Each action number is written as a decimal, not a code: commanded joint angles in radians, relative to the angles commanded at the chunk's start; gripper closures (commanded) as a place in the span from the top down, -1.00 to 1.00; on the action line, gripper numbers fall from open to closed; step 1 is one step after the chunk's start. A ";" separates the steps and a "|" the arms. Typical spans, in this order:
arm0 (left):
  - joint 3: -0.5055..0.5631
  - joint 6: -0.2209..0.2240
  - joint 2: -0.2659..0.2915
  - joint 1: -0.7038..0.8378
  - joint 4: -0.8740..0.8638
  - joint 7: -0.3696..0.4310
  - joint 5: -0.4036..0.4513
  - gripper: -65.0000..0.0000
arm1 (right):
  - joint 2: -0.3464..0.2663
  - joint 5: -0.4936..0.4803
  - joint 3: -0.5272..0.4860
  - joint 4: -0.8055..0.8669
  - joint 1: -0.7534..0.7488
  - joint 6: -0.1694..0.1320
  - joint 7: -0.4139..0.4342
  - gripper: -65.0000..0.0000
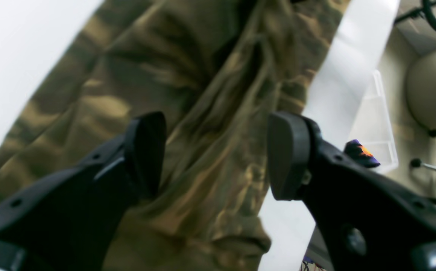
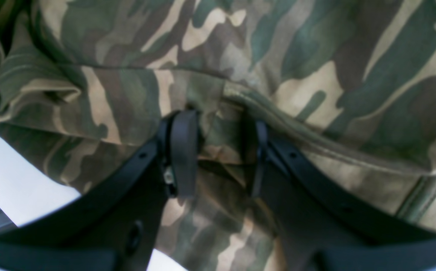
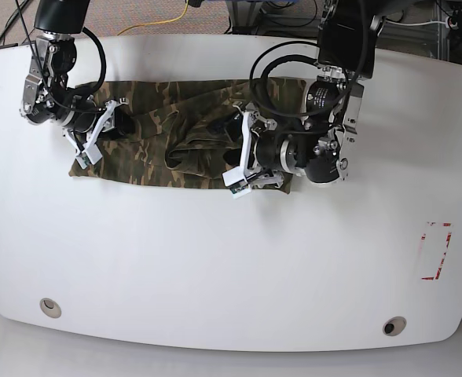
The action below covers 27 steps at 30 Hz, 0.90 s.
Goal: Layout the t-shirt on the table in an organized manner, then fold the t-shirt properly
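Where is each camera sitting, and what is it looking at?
Left wrist: rides the left arm, looks past the open left gripper at the t-shirt.
Right wrist: rides the right arm; the right gripper pinches a shirt fold.
Base: high above the table, looking down at both arms.
All three show the shirt.

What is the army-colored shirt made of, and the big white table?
The t-shirt looks like soft matte cloth, maybe cotton: it bunches into limp folds. The table looks hard and glossy, perhaps laminate or plastic: it shows a faint sheen.
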<state>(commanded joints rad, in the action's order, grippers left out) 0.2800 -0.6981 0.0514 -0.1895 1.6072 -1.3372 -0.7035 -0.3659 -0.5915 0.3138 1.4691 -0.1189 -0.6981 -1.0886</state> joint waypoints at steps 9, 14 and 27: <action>0.063 0.019 0.002 -0.002 -0.003 0.005 0.054 0.22 | 0.000 0.000 0.000 0.000 0.000 0.000 0.000 -0.42; 0.120 0.041 0.002 -0.003 -0.003 0.046 0.068 0.22 | 0.000 0.000 0.000 0.000 0.000 0.000 0.000 -0.42; 0.187 0.173 0.002 -0.068 -0.077 0.095 0.068 0.22 | 0.000 0.000 0.000 0.000 -0.002 0.000 0.000 -0.42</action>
<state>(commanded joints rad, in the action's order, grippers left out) 0.4672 -0.5255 0.0529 -0.2570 1.5305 -1.2421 -0.6360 -0.3659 -0.5915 0.3138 1.4691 -0.1204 -0.6981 -1.0886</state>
